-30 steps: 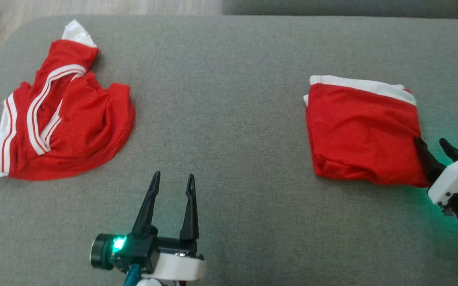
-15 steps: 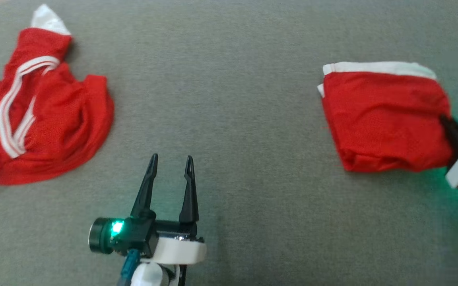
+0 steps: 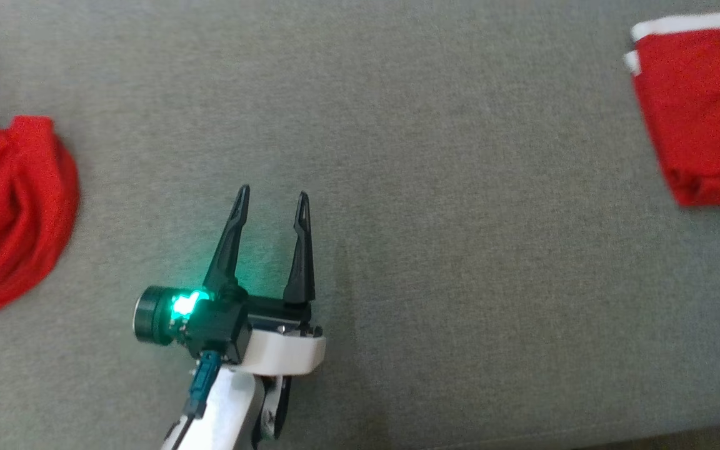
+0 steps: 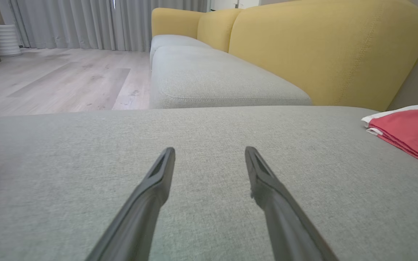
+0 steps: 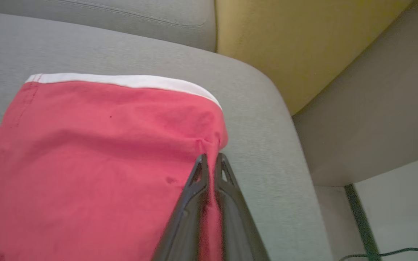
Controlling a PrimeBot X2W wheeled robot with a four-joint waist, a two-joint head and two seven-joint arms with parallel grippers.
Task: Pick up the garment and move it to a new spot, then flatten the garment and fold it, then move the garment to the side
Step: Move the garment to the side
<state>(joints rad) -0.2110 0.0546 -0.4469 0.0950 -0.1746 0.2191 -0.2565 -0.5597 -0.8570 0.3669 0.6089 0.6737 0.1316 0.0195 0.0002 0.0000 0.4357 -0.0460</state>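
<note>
Currently right gripper (image 5: 210, 157) fingers are pinched shut on the right edge of the folded red garment (image 5: 96, 156). The garment has a white band along its far edge and lies flat at the right end of the grey cushion (image 3: 435, 187). Left gripper (image 3: 272, 195) fingers are spread and empty, above bare cushion mid-scene. A crumpled red garment (image 3: 10, 212) lies at the left, well apart.

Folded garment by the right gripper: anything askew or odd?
Mostly neat. The folded garment lies flat, but its edge is bunched where the right gripper pinches it, close to the rounded corner of the cushion. No damage visible.
</note>
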